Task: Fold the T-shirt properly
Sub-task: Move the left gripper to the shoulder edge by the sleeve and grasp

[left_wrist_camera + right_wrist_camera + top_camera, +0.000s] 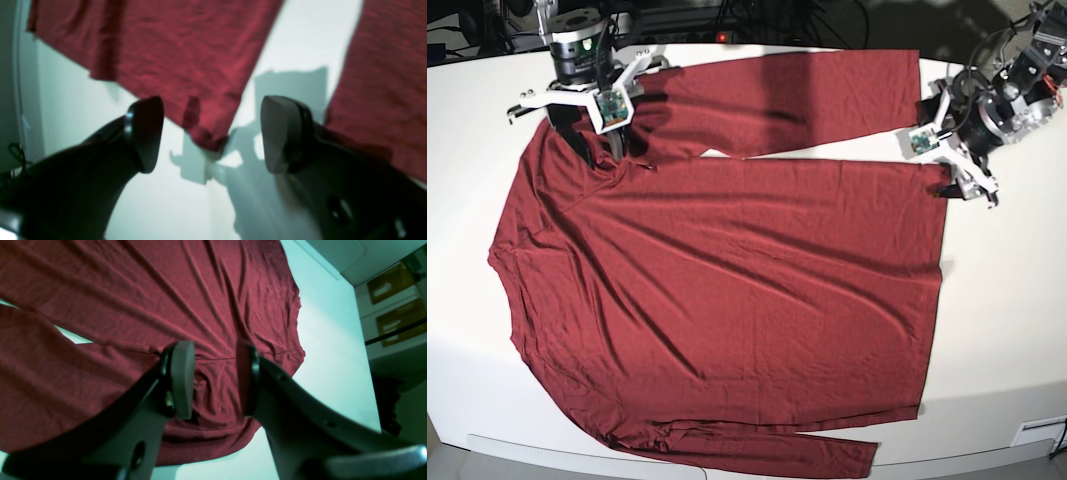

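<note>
Jaws of the right gripper [213, 380] hover high above a T-shirt [727, 300] shoulder ridge, part-open, and would close on empty air; jaws of the left gripper [211, 133] gape wide, empty, beside the hem corner.

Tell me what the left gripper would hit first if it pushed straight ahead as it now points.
Probably the T-shirt: the open left gripper points at the hem corner, lying between its fingertips on the white table. Depth is unclear.
</note>
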`<state>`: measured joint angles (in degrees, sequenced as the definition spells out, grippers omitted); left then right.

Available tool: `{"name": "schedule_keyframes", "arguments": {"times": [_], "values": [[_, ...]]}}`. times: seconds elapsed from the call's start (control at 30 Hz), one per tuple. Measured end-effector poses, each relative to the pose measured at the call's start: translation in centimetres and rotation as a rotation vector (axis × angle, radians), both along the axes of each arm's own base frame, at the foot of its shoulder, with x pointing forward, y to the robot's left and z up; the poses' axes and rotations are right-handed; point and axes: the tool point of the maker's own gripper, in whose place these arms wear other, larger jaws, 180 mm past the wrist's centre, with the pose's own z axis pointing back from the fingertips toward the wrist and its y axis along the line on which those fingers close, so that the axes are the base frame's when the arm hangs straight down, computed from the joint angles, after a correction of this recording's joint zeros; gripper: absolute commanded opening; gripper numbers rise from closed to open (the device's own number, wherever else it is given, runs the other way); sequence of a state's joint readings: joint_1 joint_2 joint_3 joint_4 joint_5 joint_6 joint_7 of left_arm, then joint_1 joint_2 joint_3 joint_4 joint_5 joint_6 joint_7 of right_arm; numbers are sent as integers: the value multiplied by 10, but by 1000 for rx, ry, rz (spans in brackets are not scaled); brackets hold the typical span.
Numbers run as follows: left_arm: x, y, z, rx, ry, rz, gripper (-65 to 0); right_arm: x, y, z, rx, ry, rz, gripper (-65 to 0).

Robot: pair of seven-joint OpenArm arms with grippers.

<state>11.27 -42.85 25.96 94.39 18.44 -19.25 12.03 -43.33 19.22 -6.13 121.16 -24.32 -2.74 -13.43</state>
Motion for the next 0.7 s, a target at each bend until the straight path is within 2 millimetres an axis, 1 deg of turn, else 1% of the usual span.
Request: {"name": "schedule_keyframes", "arguments": {"times": [0.1,0.3,0.47,0.7], "values": [[3,1,-7,12,5,-16,-206,0,0,0,0,-1,0,-433],[13,12,-15,69,-37,-10,-206,0,0,0,0,-1,0,-433],[7,15,-19,73,-27,-4,-206,0,0,0,0,-1,0,-433],[-7,24,-25,92,-12,4,-207,0,0,0,0,-1,0,-433]]}}
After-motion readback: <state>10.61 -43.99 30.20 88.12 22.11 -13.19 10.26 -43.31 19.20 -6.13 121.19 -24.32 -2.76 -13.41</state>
